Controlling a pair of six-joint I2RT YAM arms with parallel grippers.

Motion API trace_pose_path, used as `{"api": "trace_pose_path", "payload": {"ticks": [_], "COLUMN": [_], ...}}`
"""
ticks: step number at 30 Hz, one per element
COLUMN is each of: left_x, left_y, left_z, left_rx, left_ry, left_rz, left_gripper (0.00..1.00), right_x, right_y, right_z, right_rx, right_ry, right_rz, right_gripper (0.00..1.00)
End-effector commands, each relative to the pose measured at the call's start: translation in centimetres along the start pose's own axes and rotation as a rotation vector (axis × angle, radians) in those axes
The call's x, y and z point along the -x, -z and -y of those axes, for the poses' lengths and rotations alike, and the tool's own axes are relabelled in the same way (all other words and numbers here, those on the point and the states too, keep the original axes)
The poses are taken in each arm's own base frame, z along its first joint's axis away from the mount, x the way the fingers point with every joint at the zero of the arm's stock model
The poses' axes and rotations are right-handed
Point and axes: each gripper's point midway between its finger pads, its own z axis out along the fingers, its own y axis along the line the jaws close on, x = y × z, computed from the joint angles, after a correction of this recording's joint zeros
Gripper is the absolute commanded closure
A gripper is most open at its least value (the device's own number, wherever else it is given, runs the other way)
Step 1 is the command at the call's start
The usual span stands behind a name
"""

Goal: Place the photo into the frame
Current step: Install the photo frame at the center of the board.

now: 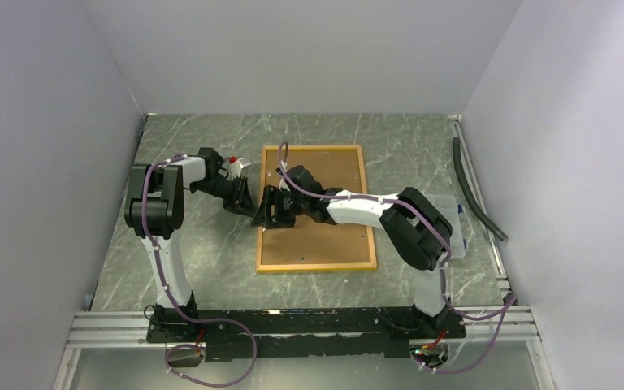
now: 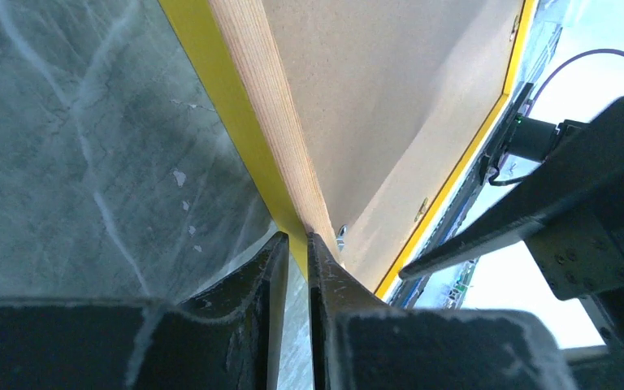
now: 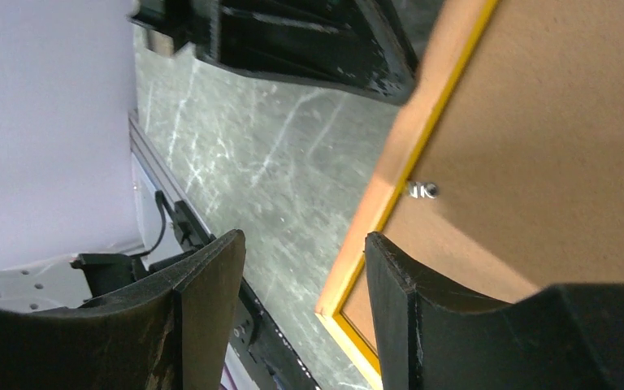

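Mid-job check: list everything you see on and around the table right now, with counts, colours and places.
table: one, green marbled, inside pale grey walls
frame: one, yellow front, wood-coloured rear, table centre, rear side up
backing board: one, brown, set in the frame's rear
metal tabs: several, silver, along the frame's inner rim
photo: none in view
hose: one, black, along the table's right edge
box: one, translucent, beside the hose
left gripper: black, pinching the frame's left edge
right gripper: black, open, over the frame's left part
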Motion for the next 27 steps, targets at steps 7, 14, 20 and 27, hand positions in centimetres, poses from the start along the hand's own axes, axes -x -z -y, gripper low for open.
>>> {"api": "trace_pose_path", "payload": {"ticks": [7,14,20,27], "left_x": [0.6,0.5,0.4,0.4], "left_y": [0.6,0.6,0.6,0.7], "left_z": [0.4,0.7,0.6,0.7], "left_rx": [0.027,0.016,0.022,0.02], "left_ry": [-0.052,-0.049,-0.051,-0.053], "left_rz": [0.012,0.013,0.008,0.01], "left_gripper": [0.82,0.84,0.85,0.86], "right_x": [-1.0,-1.1,-0.9,0.0], "right_y": [-1.1,-2.1,-2.6,-2.7], "right_z": [1.9,2.7,3.3,3.1], "right_rx": [-0.025,-0.036,-0.037,-0.037], "right_ry": [-0.002,-0.017,-0.021,-0.007], "right_rz": [-0.047,-0.056,-0.049,-0.027], "right_gripper": [0.41,0.42,0.43,0.43]}}
